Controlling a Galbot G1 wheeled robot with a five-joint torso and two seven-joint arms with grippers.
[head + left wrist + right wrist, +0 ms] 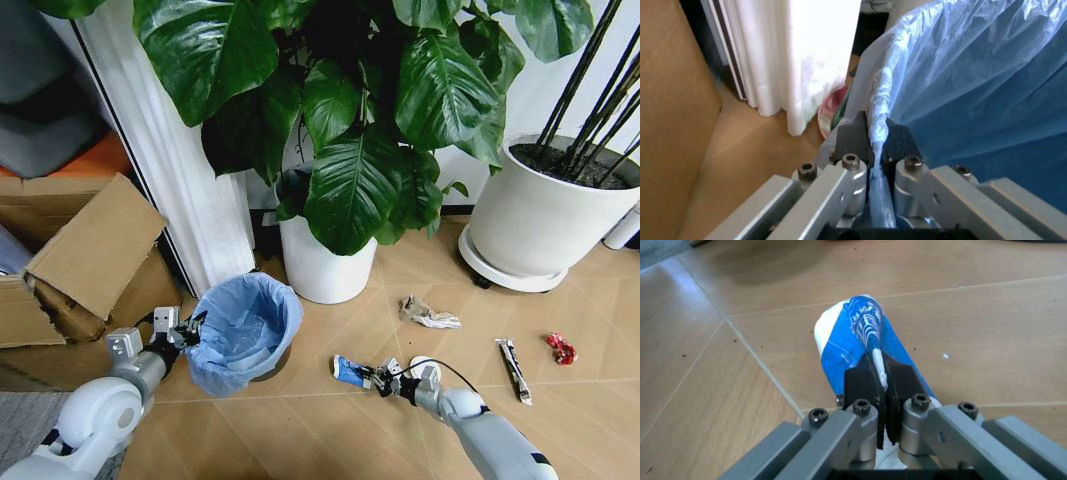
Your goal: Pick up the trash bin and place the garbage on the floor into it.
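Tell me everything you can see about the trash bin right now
The trash bin is small, round and dark, lined with a crinkly light blue plastic bag folded over its rim. It looks empty and sits slightly tilted beside the white plant pot over the wooden floor; whether it touches the floor I cannot tell. The left gripper is shut on its rim, fingers pinching the bag's edge.

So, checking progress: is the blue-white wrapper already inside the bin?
No, the right gripper pinches the blue-white wrapper down at the floor.

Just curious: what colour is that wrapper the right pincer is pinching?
Blue and white; the wrapper shows best in the right wrist view, nipped by the right pincer.
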